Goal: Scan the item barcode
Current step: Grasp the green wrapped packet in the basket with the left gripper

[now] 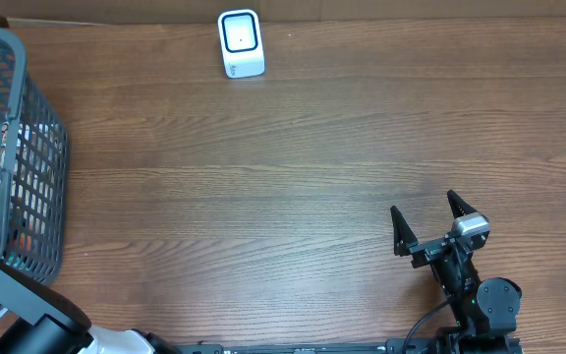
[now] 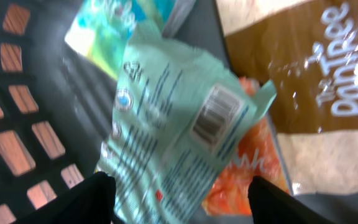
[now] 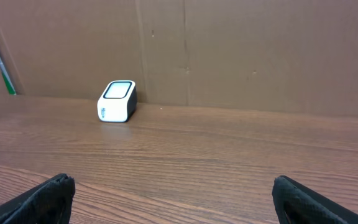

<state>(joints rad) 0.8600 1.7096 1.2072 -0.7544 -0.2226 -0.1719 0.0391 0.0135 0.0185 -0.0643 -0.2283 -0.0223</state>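
1 barcode (image 2: 214, 118) on mint packet (image 2: 160, 149), beside brown "Pantree" bag (image 2: 303, 68)

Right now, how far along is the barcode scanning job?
Nothing looks scanned yet. In hand: the left gripper is inside the basket, jaws open on either side of the green packet, its barcode showing. To do: grip it, lift it out and show it to the scanner. The right gripper is open and empty.
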